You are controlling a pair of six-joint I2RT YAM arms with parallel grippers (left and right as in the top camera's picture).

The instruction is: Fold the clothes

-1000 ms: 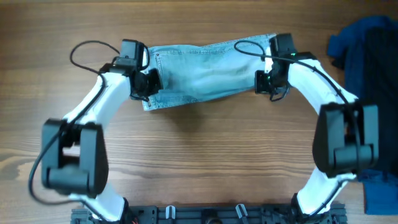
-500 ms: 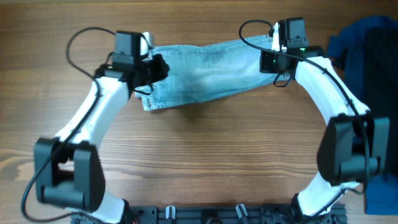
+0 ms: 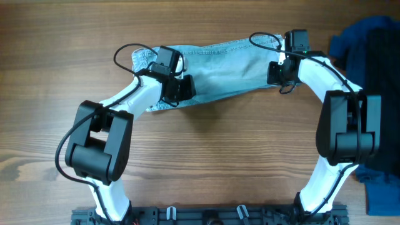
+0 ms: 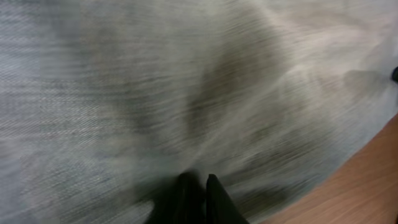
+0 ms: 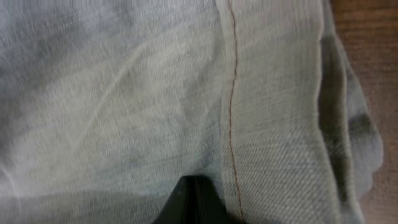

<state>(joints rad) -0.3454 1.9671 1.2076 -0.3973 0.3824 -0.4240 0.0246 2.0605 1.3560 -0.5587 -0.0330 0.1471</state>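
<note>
The light blue denim shorts (image 3: 225, 69) lie as a long band across the far middle of the table. My left gripper (image 3: 182, 87) is over their left part, near the front edge. In the left wrist view its fingers (image 4: 199, 190) are closed together against blurred denim (image 4: 186, 81), with creases running toward the tips. My right gripper (image 3: 275, 72) is at the shorts' right end. In the right wrist view its fingers (image 5: 198, 196) are shut on the denim (image 5: 124, 81), beside a stitched hem (image 5: 273, 124).
A dark navy garment (image 3: 350, 44) and a black cloth (image 3: 382, 87) lie piled at the right edge. Another blue cloth (image 3: 382, 195) is at the front right corner. The wooden table (image 3: 206, 156) stretches in front of the shorts.
My left gripper has swung from the shorts' left edge toward the right, over the denim. The shorts' left end has shifted and now reaches further left. My right gripper has moved a short way and come down.
</note>
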